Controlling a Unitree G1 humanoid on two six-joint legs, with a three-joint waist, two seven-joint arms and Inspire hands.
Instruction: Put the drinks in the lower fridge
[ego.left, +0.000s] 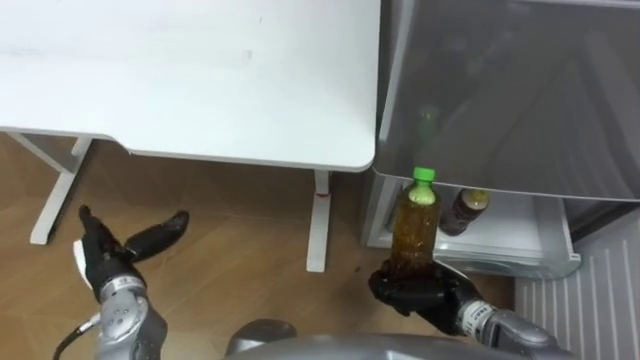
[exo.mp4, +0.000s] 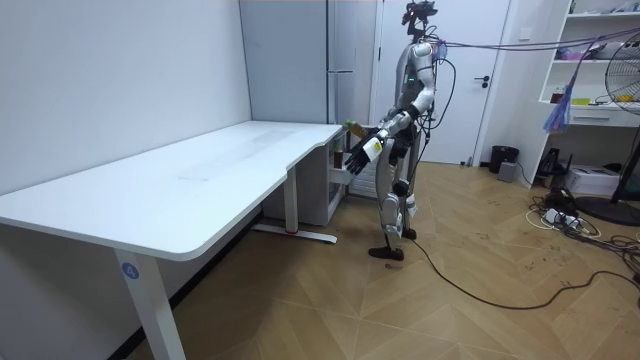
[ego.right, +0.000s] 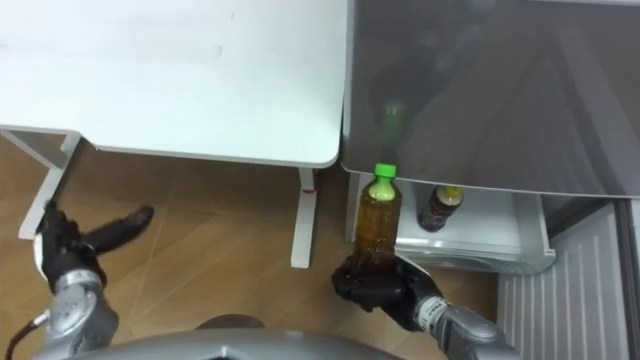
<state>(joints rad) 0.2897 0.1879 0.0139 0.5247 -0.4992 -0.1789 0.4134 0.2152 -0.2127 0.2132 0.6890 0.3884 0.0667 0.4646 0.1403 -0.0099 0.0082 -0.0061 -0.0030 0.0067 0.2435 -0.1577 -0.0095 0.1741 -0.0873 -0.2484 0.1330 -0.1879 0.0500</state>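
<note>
My right hand (ego.left: 418, 293) is shut on the base of an upright amber tea bottle (ego.left: 416, 222) with a green cap, held in front of the open lower fridge drawer (ego.left: 545, 250). Inside the drawer stands a small dark bottle (ego.left: 464, 210) with a gold cap. In the right eye view the same held tea bottle (ego.right: 378, 222) and right hand (ego.right: 372, 285) sit just left of the small dark bottle (ego.right: 439, 206). My left hand (ego.left: 118, 252) hangs open over the wooden floor at the lower left, holding nothing. In the room view I stand facing the fridge (exo.mp4: 345, 60), beside the table's end.
A white table (ego.left: 190, 80) fills the upper left, its legs (ego.left: 317, 222) close to the fridge's left side. The grey fridge door (ego.left: 510, 90) overhangs the drawer. In the room view, cables and a fan (exo.mp4: 625, 120) lie behind me.
</note>
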